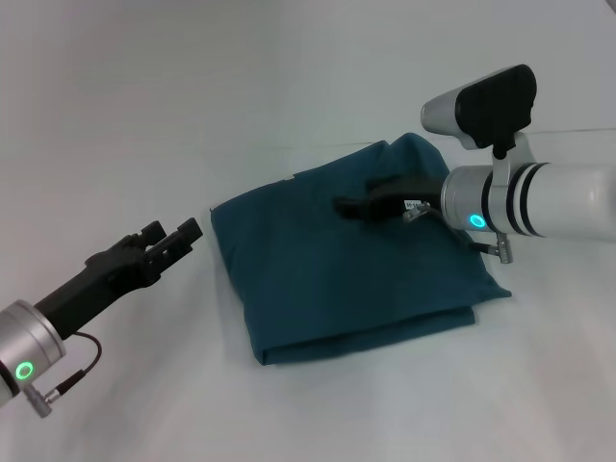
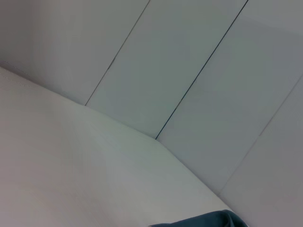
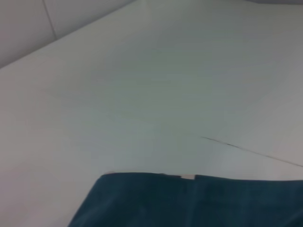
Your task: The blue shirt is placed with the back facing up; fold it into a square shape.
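The blue shirt (image 1: 337, 279) lies on the white table, folded into a rough square several layers thick. My right gripper (image 1: 356, 194) reaches in from the right and hovers over the shirt's far part, open, with nothing between its black fingers. My left gripper (image 1: 171, 234) hangs just off the shirt's left edge, open and empty, pointing toward the cloth. In the left wrist view only a corner of the blue shirt (image 2: 213, 220) shows. An edge of the blue shirt (image 3: 189, 203), with a small pale tag on it, appears in the right wrist view.
The white table (image 1: 144, 125) stretches all around the shirt. A pale panelled wall (image 2: 199, 61) rises behind the table's far edge. A thin dark seam (image 3: 251, 150) crosses the tabletop beyond the shirt.
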